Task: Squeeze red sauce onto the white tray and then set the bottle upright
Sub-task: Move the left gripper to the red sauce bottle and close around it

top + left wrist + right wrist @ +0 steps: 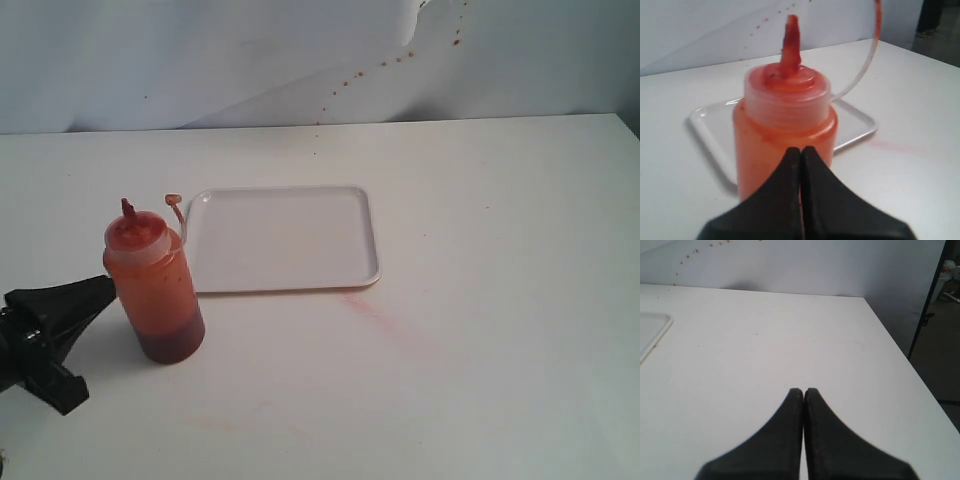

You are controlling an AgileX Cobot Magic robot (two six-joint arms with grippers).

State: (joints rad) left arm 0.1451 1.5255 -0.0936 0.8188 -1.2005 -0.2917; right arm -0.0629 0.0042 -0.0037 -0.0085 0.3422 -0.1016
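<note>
Left gripper closed, empty, just beside upright squeeze bottle. If advanced unopened, bottle could be toppled and sauce spilt on counter.

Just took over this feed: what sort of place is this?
Likely a lab test bench, not a kitchen: a plain white table, a white backdrop flecked with sauce spatter, and the bottle and white tray set out.

One squeeze bottle of orange-red sauce, with one small tethered cap. One white tray. One faint pink streak on the one white worktop. Two black grippers: the left gripper and the right gripper.
</note>
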